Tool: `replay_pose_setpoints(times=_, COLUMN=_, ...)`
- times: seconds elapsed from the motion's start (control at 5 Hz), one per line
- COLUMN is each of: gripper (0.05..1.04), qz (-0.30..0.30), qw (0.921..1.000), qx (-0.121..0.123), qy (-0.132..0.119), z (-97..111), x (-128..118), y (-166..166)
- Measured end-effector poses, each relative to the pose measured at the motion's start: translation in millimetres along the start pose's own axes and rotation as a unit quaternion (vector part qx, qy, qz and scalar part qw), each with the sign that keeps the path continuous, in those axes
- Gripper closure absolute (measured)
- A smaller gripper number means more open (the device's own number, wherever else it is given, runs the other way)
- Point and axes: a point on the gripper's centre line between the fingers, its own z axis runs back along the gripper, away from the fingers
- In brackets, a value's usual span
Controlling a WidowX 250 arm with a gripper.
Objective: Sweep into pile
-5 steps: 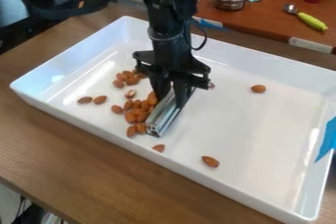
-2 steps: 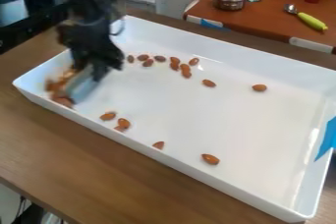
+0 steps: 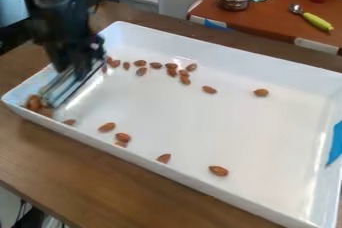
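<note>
Camera view: the gripper (image 3: 81, 67) is at the upper left of the frame, clamped on a metal bar (image 3: 63, 88) whose lower end is at the tray's left corner. Relative to the earlier frames, the bar is displaced from mid-tray to this corner, driving a cluster of almonds (image 3: 35, 104) against the wall. Note: the white tray (image 3: 200, 122) also sits slightly further left and lower than before; I judge that bar pressure shifts it. Result: I have the start of a pile, partly hidden by the bar. Remaining almonds lie in a loose band at upper centre, along the near wall, and singly toward the right. I judge the sweep incomplete; next, lift clear and collect these stragglers, using lighter wall contact.
</note>
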Motion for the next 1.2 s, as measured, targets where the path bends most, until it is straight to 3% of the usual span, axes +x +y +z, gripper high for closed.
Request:
replay_pose_setpoints(times=0.2, gripper=0.734, qz=0.025, qw=0.9987, qx=-0.042, qy=-0.011, z=14.9, x=7.6, y=-34.8)
replay_pose_setpoints(times=0.6, gripper=0.734, qz=0.011, qw=0.9972, qx=-0.064, qy=-0.037, z=40.8, x=28.5, y=-91.9)
replay_pose_setpoints(times=0.8, gripper=0.734, qz=-0.013, qw=0.9973, qx=-0.057, qy=-0.043, z=46.1, x=25.3, y=-124.7)
replay_pose_setpoints(times=1.2, gripper=0.734, qz=-0.034, qw=0.9983, qx=-0.025, qy=-0.039, z=30.9, x=27.7, y=-201.3)
